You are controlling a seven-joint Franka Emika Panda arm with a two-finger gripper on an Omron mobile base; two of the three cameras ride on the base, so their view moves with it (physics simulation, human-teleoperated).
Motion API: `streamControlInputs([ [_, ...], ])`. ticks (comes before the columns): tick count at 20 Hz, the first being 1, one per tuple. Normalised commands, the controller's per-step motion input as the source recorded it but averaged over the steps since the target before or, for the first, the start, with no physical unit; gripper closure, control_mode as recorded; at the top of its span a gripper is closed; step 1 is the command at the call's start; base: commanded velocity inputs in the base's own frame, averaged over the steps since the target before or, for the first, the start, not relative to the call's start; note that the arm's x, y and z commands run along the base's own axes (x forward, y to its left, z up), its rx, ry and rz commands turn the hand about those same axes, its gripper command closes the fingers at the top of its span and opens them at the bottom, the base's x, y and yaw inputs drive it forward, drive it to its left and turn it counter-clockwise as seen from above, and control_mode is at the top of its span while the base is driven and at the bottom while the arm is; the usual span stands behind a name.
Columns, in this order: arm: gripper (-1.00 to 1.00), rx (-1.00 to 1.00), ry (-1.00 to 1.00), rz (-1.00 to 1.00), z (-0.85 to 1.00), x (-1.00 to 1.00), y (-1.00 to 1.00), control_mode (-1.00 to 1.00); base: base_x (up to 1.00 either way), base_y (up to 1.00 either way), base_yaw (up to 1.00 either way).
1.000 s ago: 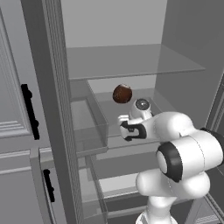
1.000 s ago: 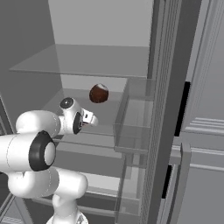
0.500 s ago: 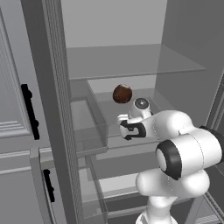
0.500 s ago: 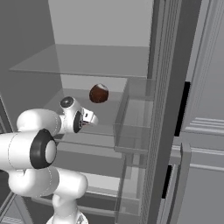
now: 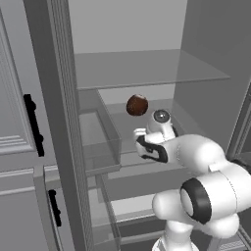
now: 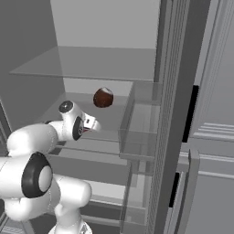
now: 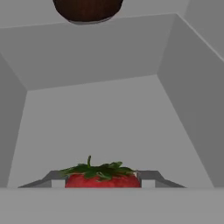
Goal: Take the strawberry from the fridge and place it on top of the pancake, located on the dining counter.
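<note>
Gleaming red, green-capped strawberry (image 7: 103, 178) between jaws

Glossy white rounded arm (image 5: 206, 162), dark joint rings, bulbous segments

There were no words, numbers or signs to read anywhere. Nothing was written on the fridge walls, the shelves or the doors.

Inside the fridge (image 5: 206, 73), the shelf floor (image 7: 109, 118) ahead lies mostly bare before the back wall. A dark reddish-brown lump (image 5: 137, 105) sits farther back, near centre. A glass shelf (image 5: 147, 68) caps the space overhead, and side walls (image 7: 192, 87) close it in.
</note>
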Motion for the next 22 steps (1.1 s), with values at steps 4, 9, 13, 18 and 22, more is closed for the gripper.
streamControlInputs([
  [4, 1.00, 0.01, 0.03, -0.01, 0.86, -0.95, -0.31, -1.00, 0.00, 0.00, 0.00],
  [9, 1.00, 0.05, 0.07, 0.00, 0.99, -0.99, -0.34, -1.00, 0.00, 0.00, 0.00],
  [13, 1.00, 0.02, 0.12, 0.00, 0.95, -1.00, 0.00, -1.00, 0.00, 0.00, 0.00],
  [18, 1.00, 0.00, 0.26, -0.01, 0.90, -0.87, 0.00, -1.00, 0.00, 0.00, 0.00],
  [22, 1.00, 0.00, 0.27, 0.00, 0.71, -0.83, 0.00, -1.00, 0.00, 0.00, 0.00],
])
